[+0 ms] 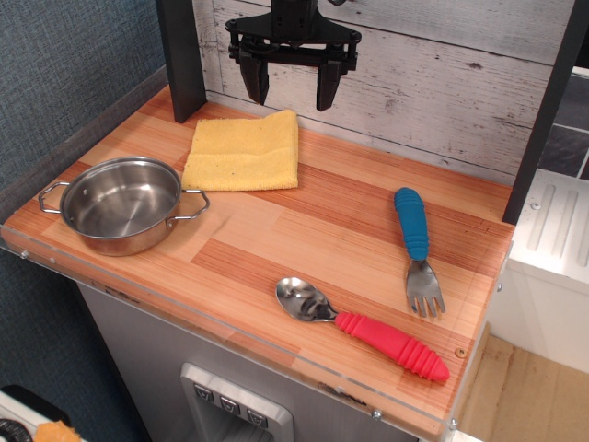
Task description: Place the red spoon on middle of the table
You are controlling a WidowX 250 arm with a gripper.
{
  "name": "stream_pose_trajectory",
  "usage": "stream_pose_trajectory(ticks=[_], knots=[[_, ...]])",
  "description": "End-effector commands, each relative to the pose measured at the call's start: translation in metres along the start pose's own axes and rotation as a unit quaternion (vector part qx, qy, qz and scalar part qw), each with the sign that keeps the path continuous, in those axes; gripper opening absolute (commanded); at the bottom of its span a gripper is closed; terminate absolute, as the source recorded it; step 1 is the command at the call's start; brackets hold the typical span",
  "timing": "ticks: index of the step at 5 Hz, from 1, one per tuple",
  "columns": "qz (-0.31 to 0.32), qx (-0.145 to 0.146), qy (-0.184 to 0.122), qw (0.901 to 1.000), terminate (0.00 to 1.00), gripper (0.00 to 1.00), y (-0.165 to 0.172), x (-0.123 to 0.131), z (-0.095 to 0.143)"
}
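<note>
Where the table [276, 230] meets its clear front edge strip, I see the red spoon [363, 329] lying flat near the front right corner, its shiny metal bowl pointing toward the middle of the front edge and its thick, ribbed pinkish-red handle running out toward the corner. Just behind it, along the right edge, a blue-handled fork [417, 249] lies with its tines toward the front, close to the spoon's handle but not touching it. Over at the left edge sits a small steel pot [121, 203] with two loop handles, upright. Behind that, toward the back left corner, a folded yellow cloth [244, 152] lies flat on the planks. From my feed, the gripper [293, 90] hangs above the cloth at the back edge, fingers spread wide and holding nothing.
</note>
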State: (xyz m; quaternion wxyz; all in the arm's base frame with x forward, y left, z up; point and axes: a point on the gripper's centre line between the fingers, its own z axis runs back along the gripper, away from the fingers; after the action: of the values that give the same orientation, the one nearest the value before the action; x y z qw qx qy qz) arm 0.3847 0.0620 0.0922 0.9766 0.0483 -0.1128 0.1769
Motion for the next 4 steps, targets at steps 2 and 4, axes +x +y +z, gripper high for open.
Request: stream_pose_trajectory(ticks=[2, 4], knots=[[0.074, -0.001, 0.017, 0.9971, 0.0, 1.0, 0.0, -0.01, 0.002], [0.281, 0.026, 0.05, 0.958, 0.0, 1.0, -0.015, -0.054, 0.011]])
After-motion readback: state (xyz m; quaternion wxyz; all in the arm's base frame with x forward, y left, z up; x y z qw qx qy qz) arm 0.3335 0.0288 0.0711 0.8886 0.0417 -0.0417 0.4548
